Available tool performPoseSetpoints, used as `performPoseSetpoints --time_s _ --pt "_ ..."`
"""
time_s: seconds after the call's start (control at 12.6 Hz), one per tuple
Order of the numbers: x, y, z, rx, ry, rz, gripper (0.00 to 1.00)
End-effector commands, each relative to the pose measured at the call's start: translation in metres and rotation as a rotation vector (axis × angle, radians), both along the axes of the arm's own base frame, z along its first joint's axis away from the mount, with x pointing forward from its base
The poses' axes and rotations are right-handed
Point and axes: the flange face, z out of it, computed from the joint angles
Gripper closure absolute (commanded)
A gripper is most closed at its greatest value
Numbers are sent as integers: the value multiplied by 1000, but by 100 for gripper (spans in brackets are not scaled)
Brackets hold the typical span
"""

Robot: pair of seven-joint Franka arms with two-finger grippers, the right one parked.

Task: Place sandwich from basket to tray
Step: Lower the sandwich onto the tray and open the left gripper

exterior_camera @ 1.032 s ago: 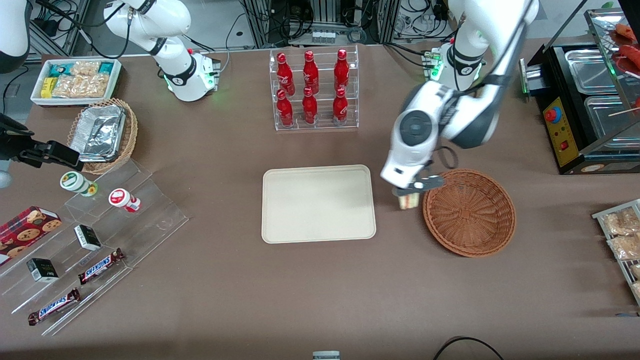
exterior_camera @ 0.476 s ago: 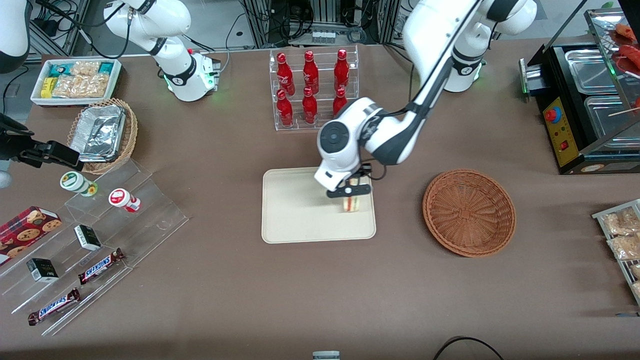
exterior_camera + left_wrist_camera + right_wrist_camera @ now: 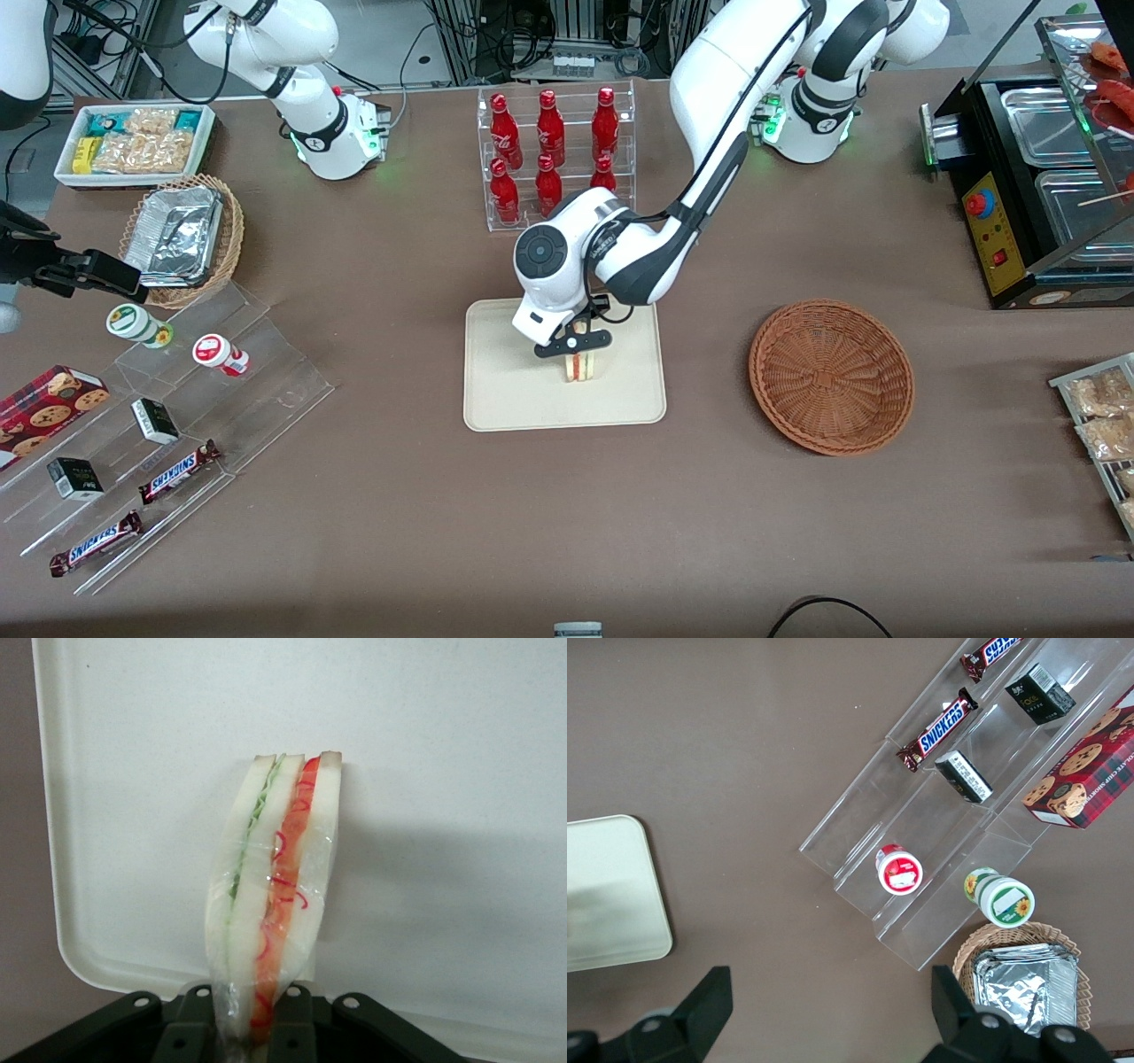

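The gripper (image 3: 576, 342) is above the tray (image 3: 505, 390), clamped on the sandwich (image 3: 580, 365), which is over the tray's middle. The basket (image 3: 831, 377) sits beside the tray, toward the working arm's end. The bottle rack (image 3: 555, 159) stands farther from the front camera than the tray.

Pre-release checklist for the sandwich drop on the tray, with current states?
1. Grip: gripper shut on the sandwich, fingers pinching one end of the wrap. ok.
2. Position: sandwich over the tray, inside its rim. ok.
3. Landing spot: tray surface under the sandwich is bare. ok.
4. Contact: whether the sandwich touches the tray or hangs above it. cannot tell.
5. Source: basket holds nothing, so the pick is complete. ok.
6. Retreat path: red bottle rack stands close to the arm, farther from the front camera. Lifting straight up looks safest. ok.
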Motion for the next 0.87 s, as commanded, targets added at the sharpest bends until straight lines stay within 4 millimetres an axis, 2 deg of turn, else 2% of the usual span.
performPoseSetpoints --time_s 0.0,0.48,0.56,0.63,0.71,0.79 --pt "8 -8 1 4 8 53 100" --pt "11 -9 -18 16 1 96 100" --pt "11 -9 -18 14 3 91 61" --pt "12 -8 -17 14 1 90 12" --pt "12 -9 -13 12 1 89 0" --pt "14 -8 -5 5 0 93 0"
